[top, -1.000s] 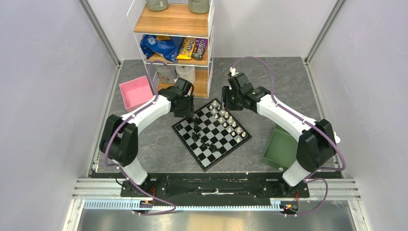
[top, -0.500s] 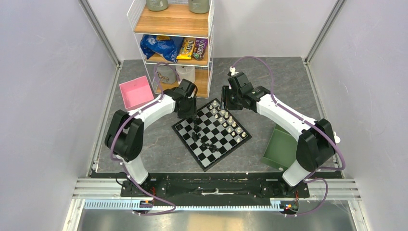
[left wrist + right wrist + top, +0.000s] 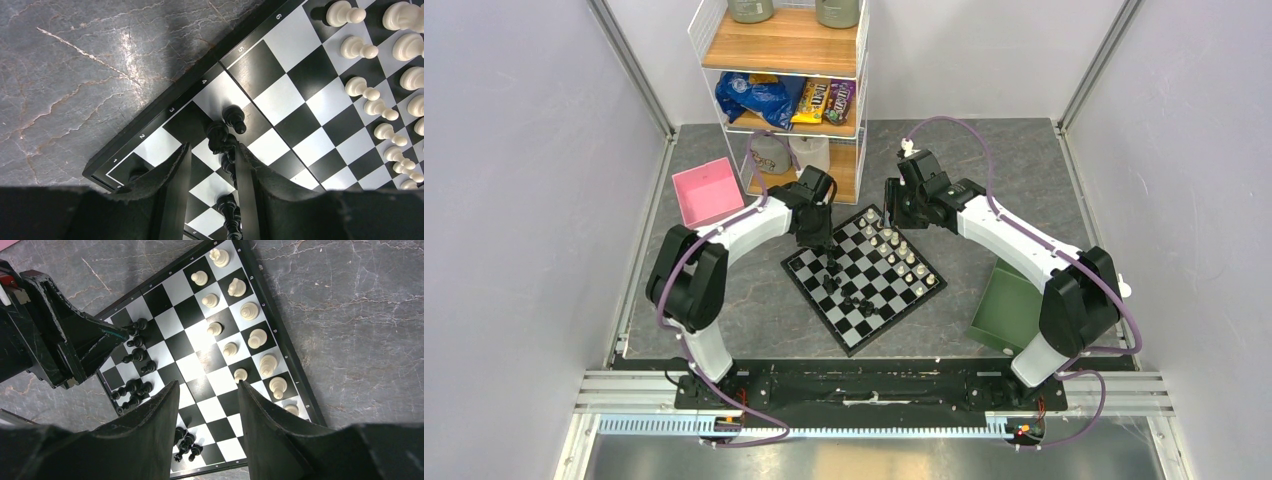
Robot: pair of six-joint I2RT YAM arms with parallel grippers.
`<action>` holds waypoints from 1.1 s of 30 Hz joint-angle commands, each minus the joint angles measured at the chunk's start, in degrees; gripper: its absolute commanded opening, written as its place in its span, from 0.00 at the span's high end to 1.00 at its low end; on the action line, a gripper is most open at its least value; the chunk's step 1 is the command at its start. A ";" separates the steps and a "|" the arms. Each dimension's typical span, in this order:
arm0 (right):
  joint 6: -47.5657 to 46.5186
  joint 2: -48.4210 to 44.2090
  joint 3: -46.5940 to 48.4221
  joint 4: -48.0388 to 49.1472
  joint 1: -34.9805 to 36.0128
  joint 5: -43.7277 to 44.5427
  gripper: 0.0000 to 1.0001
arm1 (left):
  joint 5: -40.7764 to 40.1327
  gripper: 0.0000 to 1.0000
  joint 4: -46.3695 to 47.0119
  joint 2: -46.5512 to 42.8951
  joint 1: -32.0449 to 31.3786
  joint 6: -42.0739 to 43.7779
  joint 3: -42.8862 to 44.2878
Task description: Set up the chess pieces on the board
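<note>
The desk [image 3: 754, 300] is dark grey stone. Nearest on it, by the right arm's elbow, lies a green tray [image 3: 1006, 302], well apart from the board [image 3: 856, 328]. The board sits mid-desk, turned corner-on to the arms.

Black pieces [image 3: 852, 296] stand in a loose cluster on the board's near-left half. Some line the left rim and a few bunch closer to the near corner. Cream pieces [image 3: 894, 250] stand in two tidy rows along the far-right side.

The left claw [image 3: 823, 238] hangs over the board's left corner, pointing down. In the left wrist view the left claw [image 3: 213, 147] is partly open, straddling a short file of black pieces [image 3: 227, 159] near the rim marks 3 and 4. The right finger [image 3: 247, 192] lies against that file. A strip of pale square shows between the pieces and the left finger [image 3: 175, 195], so nothing is clamped. Two more black pieces stand just past the tips.

The right claw [image 3: 902, 212] hovers above the board's far corner. Seen from its own wrist, the right claw [image 3: 208, 386] is about half open and empty, high over the board's middle squares. Cream pieces [image 3: 250, 335] are to one side there, and black ones [image 3: 135, 355] and the left claw to the other.

Farther back left sits a pink box [image 3: 702, 192]. Behind the board stands a wire shelf [image 3: 784, 45] with wooden boards, holding snack bags [image 3: 799, 100].
</note>
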 commanded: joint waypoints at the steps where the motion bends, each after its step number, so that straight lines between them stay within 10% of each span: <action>1: -0.65 -0.18 1.86 0.83 -0.26 -0.21 0.46 | -1.08 0.55 1.85 1.15 -0.35 -1.83 2.41; 20: -0.81 0.08 1.94 0.73 -0.34 -0.29 0.45 | -0.42 0.98 1.25 0.28 -0.35 -1.13 1.33; 33: -0.62 0.32 2.02 0.83 -0.29 -0.99 0.45 | 0.56 0.98 -0.54 -4.61 -0.35 -0.66 -1.81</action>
